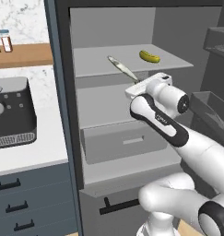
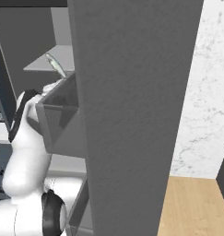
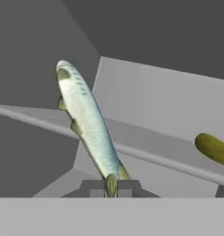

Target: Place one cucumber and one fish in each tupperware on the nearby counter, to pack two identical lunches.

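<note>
- Where the fish's tail ends, the fish (image 3: pixel 88 126) is pinched by the gripper (image 3: pixel 111 185), whose two tips are closed on it.
- It is held up just over the front edge of the grey shelf (image 1: pixel 95 62).
- One cucumber (image 1: pixel 149 56) is seen lying on that shelf, farther back, apart from the fish.
</note>
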